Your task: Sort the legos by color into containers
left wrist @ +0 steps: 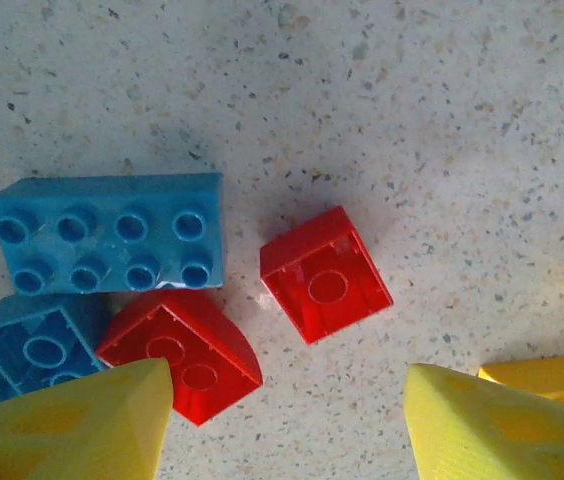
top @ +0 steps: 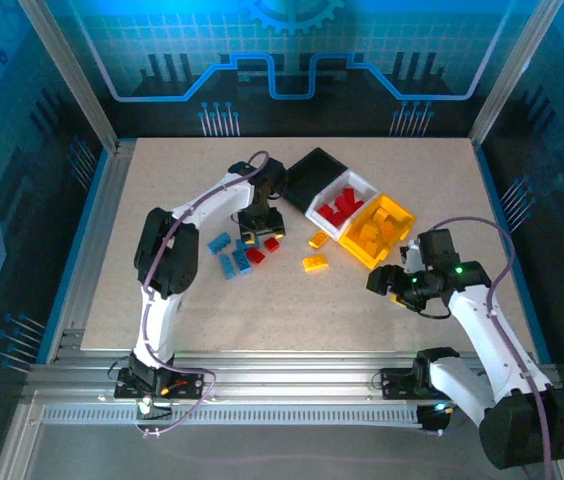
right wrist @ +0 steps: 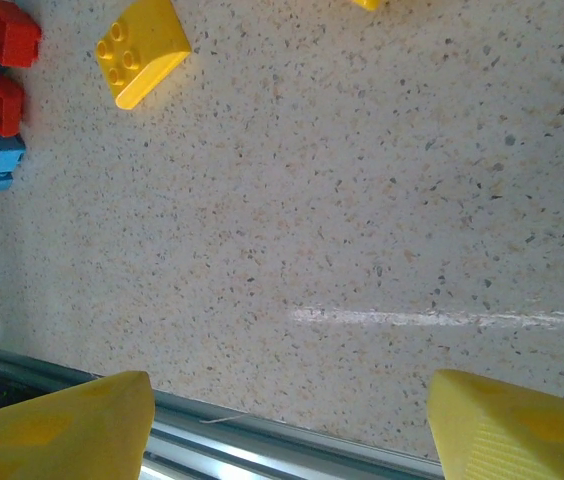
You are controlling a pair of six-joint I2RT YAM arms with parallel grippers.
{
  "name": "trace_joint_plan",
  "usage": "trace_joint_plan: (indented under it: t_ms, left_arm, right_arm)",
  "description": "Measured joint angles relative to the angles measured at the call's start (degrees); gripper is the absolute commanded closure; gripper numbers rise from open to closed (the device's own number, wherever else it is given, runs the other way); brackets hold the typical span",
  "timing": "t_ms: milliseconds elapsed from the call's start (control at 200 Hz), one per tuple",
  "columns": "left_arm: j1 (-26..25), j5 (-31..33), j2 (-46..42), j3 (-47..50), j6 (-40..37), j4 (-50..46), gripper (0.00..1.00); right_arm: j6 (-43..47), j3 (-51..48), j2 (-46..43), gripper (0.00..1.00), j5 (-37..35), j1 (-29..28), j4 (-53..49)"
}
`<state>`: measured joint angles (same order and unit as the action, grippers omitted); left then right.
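Two red legos in reach: the square red lego point(left wrist: 327, 288) lies studs-down, hollow side up, apart from its neighbours. The curved red lego point(left wrist: 182, 350) sits right against the blue two-by-four lego point(left wrist: 112, 245). All three rest on the desk point(left wrist: 442, 120).
Left fingers point(left wrist: 82, 430): spread apart with nothing between them, hovering over the loose pile to the left of the bins.
Right fingers point(right wrist: 522, 430): also spread and empty, over bare desk by the metal rail point(right wrist: 262, 440). A yellow sloped lego point(right wrist: 142, 50) lies well apart from them.
Containers: the black bin point(top: 312, 178), white bin point(top: 360, 182) and yellow bin point(top: 360, 252) are joined in a row. Red pieces are in the white one and yellow pieces in the yellow one.
Handling: probably very light, rigid and not fragile. The smooth, glossy walls may slip or pop out of an off-centre squeeze.
Where to hold: across two opposite flat side walls of the square red lego, which has room on both sides. The curved one looks harder, being crowded by the blue and rounded on top.
Likely destination: the white bin.
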<state>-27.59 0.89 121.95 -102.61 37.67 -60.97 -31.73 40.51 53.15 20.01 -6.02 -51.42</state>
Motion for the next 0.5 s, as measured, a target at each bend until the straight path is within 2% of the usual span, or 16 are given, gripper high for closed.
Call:
trace_joint_plan:
  t_ms: [500]
  left_arm:
    - [-0.04, -0.98, 8.94, -8.07, 1.4, 0.17, 0.36]
  right_arm:
    - [-0.26, -0.04, 0.85, 0.24, -0.46, -0.04, 0.07]
